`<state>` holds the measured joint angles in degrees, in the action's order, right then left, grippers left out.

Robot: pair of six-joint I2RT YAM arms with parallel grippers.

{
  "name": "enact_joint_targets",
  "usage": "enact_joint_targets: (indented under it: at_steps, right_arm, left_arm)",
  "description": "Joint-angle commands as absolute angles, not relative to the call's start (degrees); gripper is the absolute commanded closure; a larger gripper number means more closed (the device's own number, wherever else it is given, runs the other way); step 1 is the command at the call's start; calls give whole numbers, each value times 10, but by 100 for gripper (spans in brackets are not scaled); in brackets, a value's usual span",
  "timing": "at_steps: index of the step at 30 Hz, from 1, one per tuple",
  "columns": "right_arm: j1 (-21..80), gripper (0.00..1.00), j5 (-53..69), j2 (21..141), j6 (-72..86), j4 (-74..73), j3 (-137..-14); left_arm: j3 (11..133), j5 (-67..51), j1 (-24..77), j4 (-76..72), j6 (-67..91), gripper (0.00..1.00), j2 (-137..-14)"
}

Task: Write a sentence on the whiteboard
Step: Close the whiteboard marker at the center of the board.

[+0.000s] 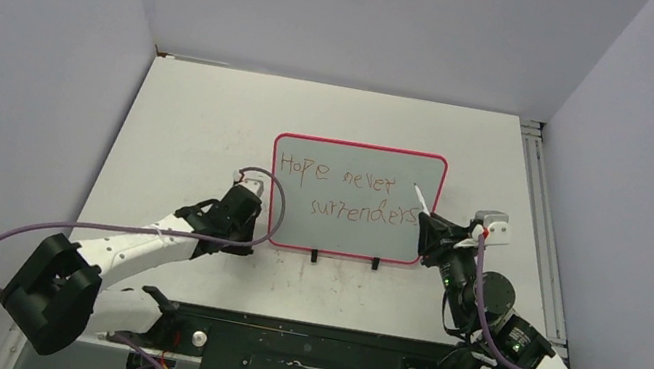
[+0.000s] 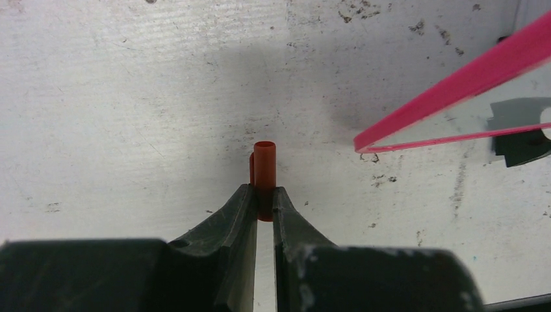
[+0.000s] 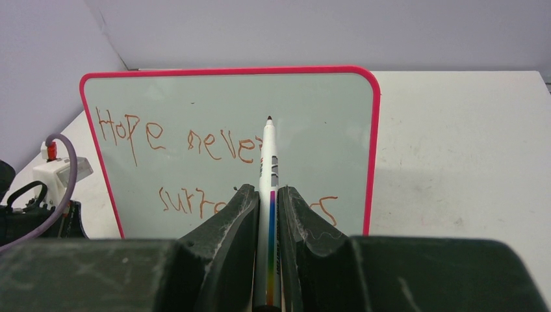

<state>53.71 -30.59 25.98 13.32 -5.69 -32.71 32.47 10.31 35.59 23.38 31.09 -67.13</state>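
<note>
The whiteboard (image 1: 362, 145) stands upright mid-table on two black feet, pink-framed. The sentence (image 1: 344, 179) reads "Hope never surrenders" in two reddish-brown lines. My right gripper (image 1: 432, 226) is at the board's right edge, shut on a white marker (image 1: 419, 201). In the right wrist view the marker (image 3: 267, 162) sticks up between the gripper's (image 3: 268, 195) jaws. Its tip is in front of the whiteboard (image 3: 227, 69) near the sentence (image 3: 195, 140); contact cannot be told. My left gripper (image 1: 249, 214) is at the board's left edge. It (image 2: 264, 195) is shut on a red-brown cap (image 2: 264, 162), beside the whiteboard's corner (image 2: 448, 88).
Grey walls close in the table on three sides. A metal rail (image 1: 541, 212) runs along the right edge. The board's feet (image 1: 315, 256) point toward me. A purple cable (image 1: 249, 173) loops over the left wrist. The left arm (image 3: 39, 195) shows beside the board.
</note>
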Motion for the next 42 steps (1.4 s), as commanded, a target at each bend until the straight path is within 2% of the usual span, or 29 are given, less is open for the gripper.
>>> enact_joint_targets:
  at_steps: [1,10,18,37,42]
  right_arm:
    - [538,93,-304,252,140,-56,-344]
    - [539,92,-310,238,142,-52,-331]
    - [539,92,-308,241,135,-40,-327]
    - [539,92,-310,230,134,-37,-321]
    - [539,92,-307,234,135,-37,-322]
  left_arm:
    - [335,104,359,231,316,100,-696]
    - [350,109,361,247,319,100,-739]
    - [370,133,375,281,336,91,-779]
    - [376,146,394,297,365,79,-830]
    - [366,148,394,293,370,93,-807]
